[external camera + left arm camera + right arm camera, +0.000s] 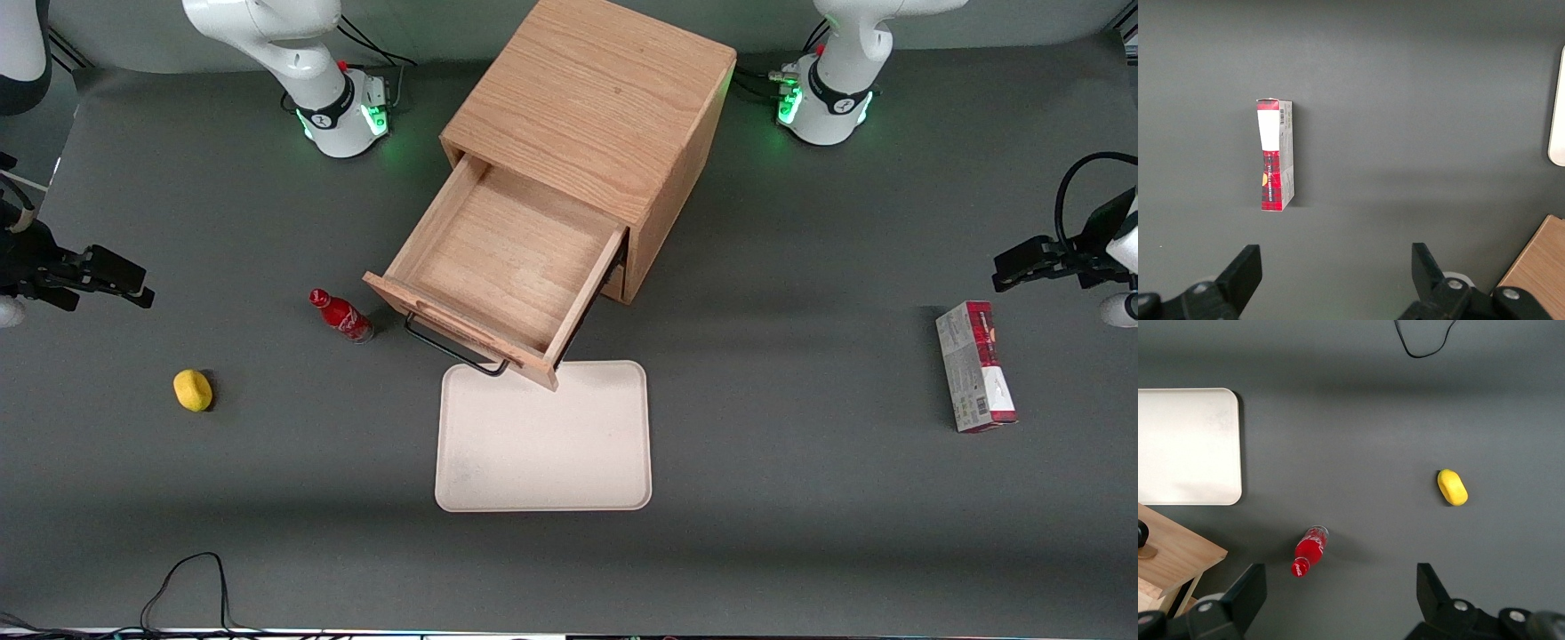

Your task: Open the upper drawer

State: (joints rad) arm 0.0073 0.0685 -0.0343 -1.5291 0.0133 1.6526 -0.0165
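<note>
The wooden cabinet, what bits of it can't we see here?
- Front view: whatever lies beneath the pulled-out upper drawer, which covers it.
- Front view: the cabinet hides its own back under its top.
- Right wrist view: only a wooden corner shows; the edge cuts the rest.
- The gripper, jaws open, hangs toward the working arm's end, hiding nothing.

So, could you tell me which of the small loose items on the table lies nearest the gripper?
The yellow lemon-like object, nearer the gripper than the upright red bottle beside the open upper drawer; fingers spread open.
</note>
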